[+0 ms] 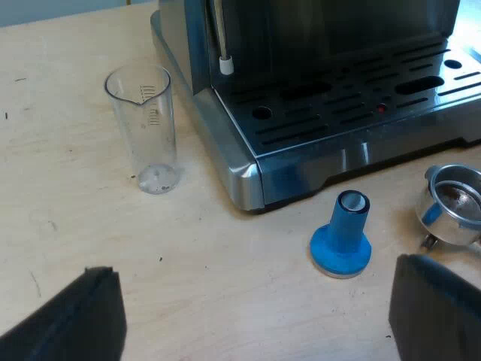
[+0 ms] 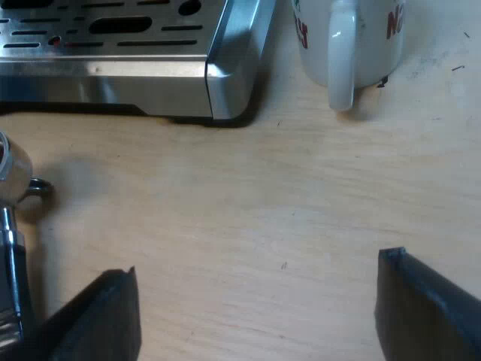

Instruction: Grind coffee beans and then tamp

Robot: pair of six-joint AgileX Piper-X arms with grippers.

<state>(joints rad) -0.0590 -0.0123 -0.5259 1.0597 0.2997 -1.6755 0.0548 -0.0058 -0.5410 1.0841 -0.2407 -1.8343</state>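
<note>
- Left gripper (image 1: pixel 254 272): its fingers stand wide apart over bare table (image 1: pixel 60 218) and hold nothing. Only the tips show.
- Tamper (image 1: pixel 342 237): blue, upright on its wide base on the table, just off the machine's front edge and between the gripper and the machine (image 1: pixel 248 162). It touches neither.
- Holder (image 1: pixel 455 201): loose on the table near the tamper but apart from it. Only its metal cup shows, cut off at the picture's edge. There is something brownish inside, and I cannot tell how full it is.
- Machine: only the lower part can be seen, with the drip tray (image 1: pixel 353 105), one front corner and the metal wand with its white tip. Everything higher is cut off.
- Glass (image 1: pixel 143 128): clear, upright on the table beside the machine's corner, not touching it. A few specks lie at its bottom.
- Right gripper (image 2: pixel 259 265): its fingers are spread wide over bare table, with nothing between them.
- In the right wrist view the holder (image 2: pixel 9 222) shows as a cup rim and a metal neck beside one finger. Part of the black handle shows too.
- Mug (image 2: pixel 349 37): white with red lettering, on the table beside the machine's other front corner (image 2: pixel 233 68), with its handle toward the camera. Its top is cut off and the lettering is unreadable.
</note>
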